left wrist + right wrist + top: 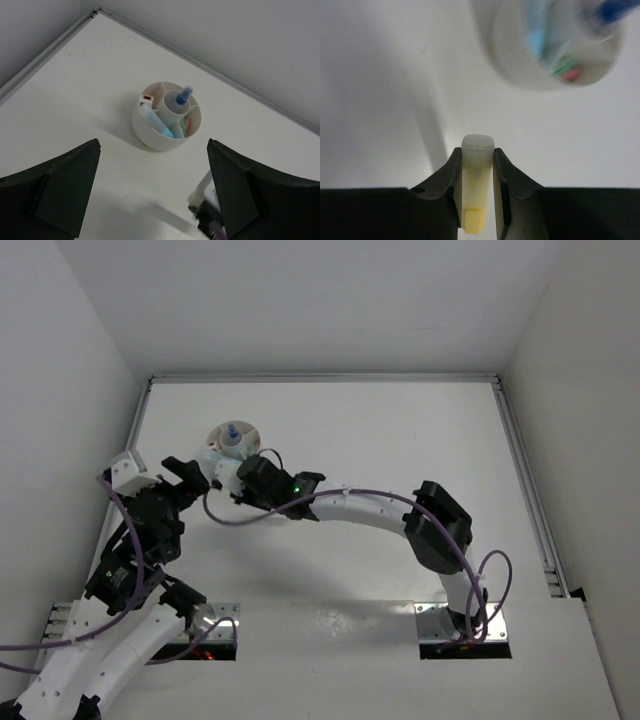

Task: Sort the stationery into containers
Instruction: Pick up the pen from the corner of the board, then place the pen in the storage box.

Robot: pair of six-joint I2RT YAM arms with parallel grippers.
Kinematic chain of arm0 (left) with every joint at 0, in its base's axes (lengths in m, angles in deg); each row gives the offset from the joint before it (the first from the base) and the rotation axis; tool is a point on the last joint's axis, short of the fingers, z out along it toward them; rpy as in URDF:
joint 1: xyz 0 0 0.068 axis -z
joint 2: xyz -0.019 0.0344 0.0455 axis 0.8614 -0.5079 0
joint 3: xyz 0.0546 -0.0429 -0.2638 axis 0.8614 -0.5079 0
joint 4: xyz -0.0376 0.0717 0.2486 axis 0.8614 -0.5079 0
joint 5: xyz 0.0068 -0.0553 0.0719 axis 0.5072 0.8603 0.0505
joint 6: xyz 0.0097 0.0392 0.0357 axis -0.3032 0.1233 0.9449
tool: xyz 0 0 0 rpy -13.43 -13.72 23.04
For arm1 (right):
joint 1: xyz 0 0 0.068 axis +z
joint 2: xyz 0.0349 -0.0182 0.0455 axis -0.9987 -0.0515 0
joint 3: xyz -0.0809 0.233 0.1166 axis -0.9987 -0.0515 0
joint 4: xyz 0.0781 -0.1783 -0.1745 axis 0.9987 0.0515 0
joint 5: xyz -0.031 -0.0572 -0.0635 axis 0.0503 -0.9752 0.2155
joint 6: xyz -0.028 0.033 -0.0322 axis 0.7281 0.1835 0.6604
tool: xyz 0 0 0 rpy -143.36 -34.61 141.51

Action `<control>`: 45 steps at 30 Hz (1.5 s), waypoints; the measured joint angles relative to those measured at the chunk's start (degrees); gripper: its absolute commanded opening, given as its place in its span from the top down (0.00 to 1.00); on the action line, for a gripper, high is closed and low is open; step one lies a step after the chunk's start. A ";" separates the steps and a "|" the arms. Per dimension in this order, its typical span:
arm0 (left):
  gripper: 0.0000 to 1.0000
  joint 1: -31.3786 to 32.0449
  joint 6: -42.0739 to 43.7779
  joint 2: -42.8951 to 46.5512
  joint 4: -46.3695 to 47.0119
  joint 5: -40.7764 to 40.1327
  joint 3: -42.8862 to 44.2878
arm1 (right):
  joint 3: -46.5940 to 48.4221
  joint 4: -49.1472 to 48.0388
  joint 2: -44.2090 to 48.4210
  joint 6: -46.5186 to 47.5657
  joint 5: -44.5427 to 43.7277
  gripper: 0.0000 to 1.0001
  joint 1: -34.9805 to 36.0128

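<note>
Yellow marker (476,192) between right gripper (477,159) fingers, near white dish (512,67)

The worktop (400,440) is white, and so is the ribbed dish (150,134). Inside are a blue-capped tube (183,95), a light blue marker (156,120), a green marker (186,125) and a pink marker (571,75). The black right tool (477,159) carries a yellow marker (476,192) with a cloudy pale cap.

left gripper (153,147) jaws spread wide, right gripper (477,156) pinching a yellow marker (477,186), right arm (370,508) arched over close beside left gripper
</note>
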 measured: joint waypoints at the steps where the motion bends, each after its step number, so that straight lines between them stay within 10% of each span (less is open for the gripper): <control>1: 0.06 0.00 -0.26 0.63 0.13 -0.59 0.00 | 2.67 -1.22 -0.39 0.09 -0.46 1.00 -0.55; 21: 0.06 -0.59 -2.67 5.92 0.39 -5.79 -0.81 | 41.86 -13.38 -18.80 -9.90 10.69 1.00 -10.32; 45: 0.06 -0.59 -2.67 6.08 -0.13 -6.08 -1.01 | 43.34 -14.97 -28.30 -15.52 22.38 1.00 -14.08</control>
